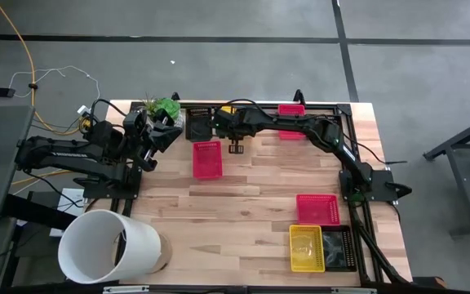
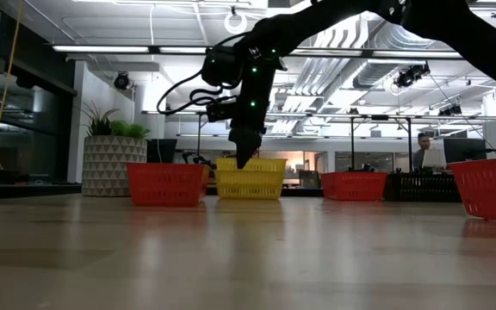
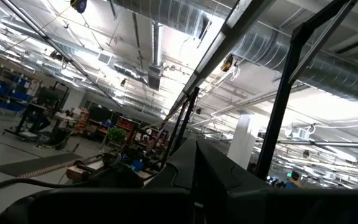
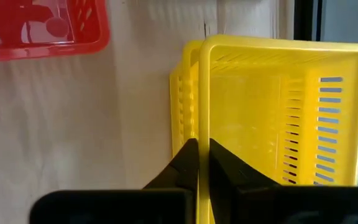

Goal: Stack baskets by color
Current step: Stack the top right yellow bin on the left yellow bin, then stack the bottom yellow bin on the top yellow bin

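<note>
At the top centre of the high view, the right pincer (image 4: 199, 163) grips the near wall of a yellow basket (image 4: 278, 118), slotted walls bright, nested with a second yellow one. The left pincer (image 1: 172, 129), clenched empty, waits upper left.

Pincer (image 4: 199, 163) astride yellow basket (image 4: 278, 118) rim
</note>
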Robot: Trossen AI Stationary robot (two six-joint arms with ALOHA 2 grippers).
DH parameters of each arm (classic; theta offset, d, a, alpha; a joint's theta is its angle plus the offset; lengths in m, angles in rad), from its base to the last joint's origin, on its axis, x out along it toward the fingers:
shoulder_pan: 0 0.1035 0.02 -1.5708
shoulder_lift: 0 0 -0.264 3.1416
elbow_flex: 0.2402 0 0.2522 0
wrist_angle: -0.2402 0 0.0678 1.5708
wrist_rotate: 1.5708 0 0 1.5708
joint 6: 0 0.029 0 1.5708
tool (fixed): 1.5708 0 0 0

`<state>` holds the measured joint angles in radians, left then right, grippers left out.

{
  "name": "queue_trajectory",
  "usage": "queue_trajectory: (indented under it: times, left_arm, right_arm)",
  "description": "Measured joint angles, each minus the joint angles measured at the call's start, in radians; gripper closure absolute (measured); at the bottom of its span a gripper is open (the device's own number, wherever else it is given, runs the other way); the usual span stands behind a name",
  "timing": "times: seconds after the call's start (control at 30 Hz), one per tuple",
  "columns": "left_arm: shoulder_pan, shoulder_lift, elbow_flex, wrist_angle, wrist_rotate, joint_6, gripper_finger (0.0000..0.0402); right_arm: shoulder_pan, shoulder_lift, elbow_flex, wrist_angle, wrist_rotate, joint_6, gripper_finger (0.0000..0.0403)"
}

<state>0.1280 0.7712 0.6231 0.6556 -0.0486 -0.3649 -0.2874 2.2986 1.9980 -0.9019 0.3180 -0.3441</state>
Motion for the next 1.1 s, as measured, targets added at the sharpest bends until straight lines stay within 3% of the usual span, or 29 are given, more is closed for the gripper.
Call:
queue_trajectory:
  times: [0.4, 0.57, 0.73, 0.87, 1.1]
  left_arm:
    - [0.001, 0.001, 0.0, -0.008, 0.0, 0.001, 0.0401]
    - [0.003, 0.001, 0.0, -0.013, -0.001, 0.001, 0.0401]
    - [0.003, 0.001, 0.0, -0.021, -0.004, 0.001, 0.0401]
    - [0.002, 0.001, 0.0, -0.04, -0.008, 0.001, 0.0401]
    - [0.002, 0.001, 0.0, -0.081, -0.011, 0.003, 0.0401]
  right_arm:
    - [0.001, -0.051, 0.002, -0.055, -0.007, -0.04, 0.0208]
    - [-0.01, -0.123, 0.003, -0.124, -0.087, -0.029, 0.0186]
    - [-0.047, -0.224, -0.022, -0.257, -0.259, 0.058, 0.0189]
    - [-0.068, -0.369, -0.203, -0.234, -0.326, 0.093, 0.0192]
    - [-0.042, -0.805, -0.766, 0.07, -0.417, 0.354, 0.0194]
